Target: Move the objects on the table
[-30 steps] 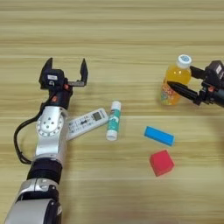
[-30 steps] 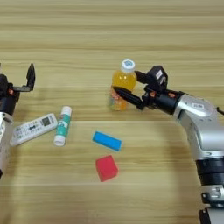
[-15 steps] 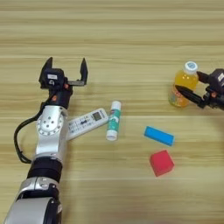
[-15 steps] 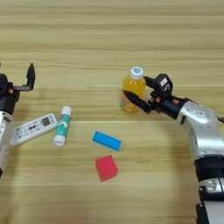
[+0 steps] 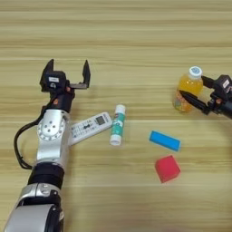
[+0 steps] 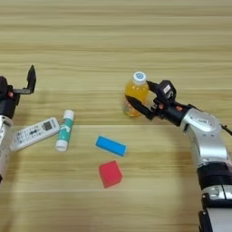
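Now, right gripper (image 6: 141,97) straddles the upright juice bottle (image 6: 134,94), fingers around its sides, grasping it | left gripper (image 5: 67,74) parked above the remote (image 5: 88,127), fingers spread, empty | glue stick (image 5: 117,124) beside remote | blue block (image 5: 164,140), red cube (image 5: 167,168) mid-table (image 5: 127,36).

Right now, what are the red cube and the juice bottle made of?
The red cube looks like matte foam or painted wood: flat colour, no shine. The juice bottle seems clear plastic, since the orange drink shows through under its white cap.
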You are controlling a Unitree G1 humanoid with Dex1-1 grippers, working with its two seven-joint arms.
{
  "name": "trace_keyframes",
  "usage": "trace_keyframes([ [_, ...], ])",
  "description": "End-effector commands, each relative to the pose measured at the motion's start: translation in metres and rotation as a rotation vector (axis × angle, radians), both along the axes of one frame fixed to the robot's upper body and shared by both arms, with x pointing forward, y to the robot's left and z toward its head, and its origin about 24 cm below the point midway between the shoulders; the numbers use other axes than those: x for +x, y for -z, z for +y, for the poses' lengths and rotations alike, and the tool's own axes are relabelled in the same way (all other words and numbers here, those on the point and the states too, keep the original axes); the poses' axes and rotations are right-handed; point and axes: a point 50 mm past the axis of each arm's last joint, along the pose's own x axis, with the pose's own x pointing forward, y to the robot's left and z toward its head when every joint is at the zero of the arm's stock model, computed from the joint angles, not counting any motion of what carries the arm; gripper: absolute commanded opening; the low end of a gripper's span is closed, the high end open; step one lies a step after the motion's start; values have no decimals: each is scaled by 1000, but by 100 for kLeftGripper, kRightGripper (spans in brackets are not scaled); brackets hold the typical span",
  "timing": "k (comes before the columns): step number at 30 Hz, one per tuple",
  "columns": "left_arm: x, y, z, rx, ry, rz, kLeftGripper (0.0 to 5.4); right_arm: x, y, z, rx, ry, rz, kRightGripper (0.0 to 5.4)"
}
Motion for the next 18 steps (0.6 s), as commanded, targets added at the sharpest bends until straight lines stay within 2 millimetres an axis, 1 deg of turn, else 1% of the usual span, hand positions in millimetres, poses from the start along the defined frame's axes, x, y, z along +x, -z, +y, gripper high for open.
trace_keyframes([
  [1, 1, -1, 2, 15, 2, -7, 540, 1, 1, 0, 5, 7, 0, 395],
  [5, 1, -1, 3, 16, 1, -7, 540, 1, 1, 0, 6, 11, -2, 438],
  [6, 1, -1, 3, 16, 1, -7, 540, 2, 1, 0, 6, 11, -3, 438],
  [11, 1, -1, 3, 16, 2, -7, 540, 4, -3, -1, 16, 25, -20, 500],
  [12, 1, -1, 3, 16, 2, -7, 540, 5, -5, -1, 19, 27, -26, 521],
  [14, 1, -1, 2, 16, 3, -7, 540, 6, -7, -1, 24, 31, -37, 535],
  [18, 1, -1, 2, 15, 3, -7, 540, 6, -11, -1, 26, 33, -51, 535],
])
